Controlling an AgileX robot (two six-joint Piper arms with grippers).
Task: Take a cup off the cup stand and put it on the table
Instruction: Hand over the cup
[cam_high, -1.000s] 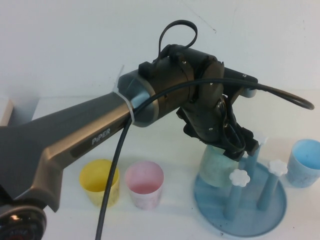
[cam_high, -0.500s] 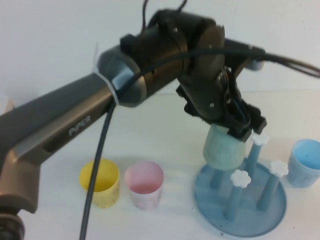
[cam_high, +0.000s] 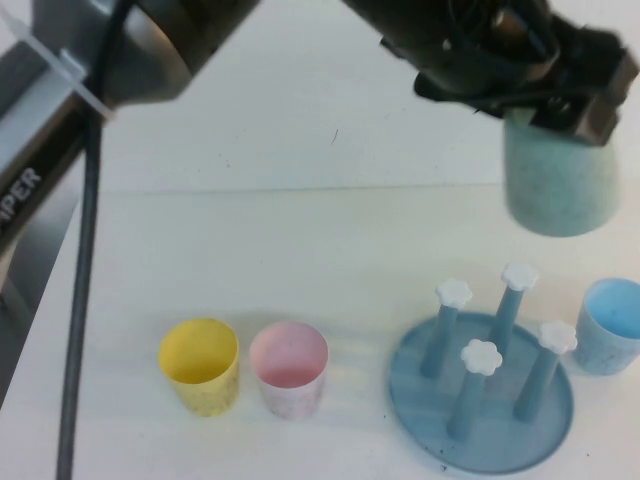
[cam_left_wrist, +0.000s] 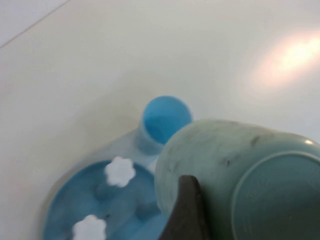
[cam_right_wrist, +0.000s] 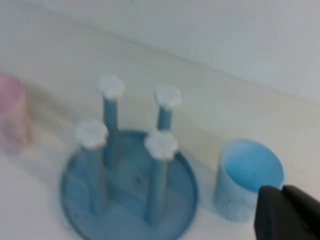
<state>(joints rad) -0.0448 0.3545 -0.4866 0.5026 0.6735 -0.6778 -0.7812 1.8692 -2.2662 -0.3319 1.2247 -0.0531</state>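
My left gripper (cam_high: 558, 105) is shut on the pale mint-green cup (cam_high: 556, 182) and holds it upside down in the air, well above and behind the cup stand (cam_high: 481, 432). All the stand's white-capped pegs (cam_high: 455, 293) are bare. In the left wrist view the cup (cam_left_wrist: 235, 170) fills the lower right, with one dark finger (cam_left_wrist: 186, 212) against its side and the stand (cam_left_wrist: 95, 205) below. My right gripper (cam_right_wrist: 284, 212) is shut and empty, high over the table (cam_high: 300, 250), next to a light blue cup (cam_right_wrist: 247, 177) and the stand (cam_right_wrist: 127, 197).
A light blue cup (cam_high: 610, 325) stands upright just right of the stand. A yellow cup (cam_high: 200, 365) and a pink cup (cam_high: 288, 368) stand side by side at the front left. My left arm (cam_high: 60, 150) crosses the upper left.
My left gripper has lifted the mint-green cup off its peg and carried it up and to the right. The stand and the other cups have not moved.
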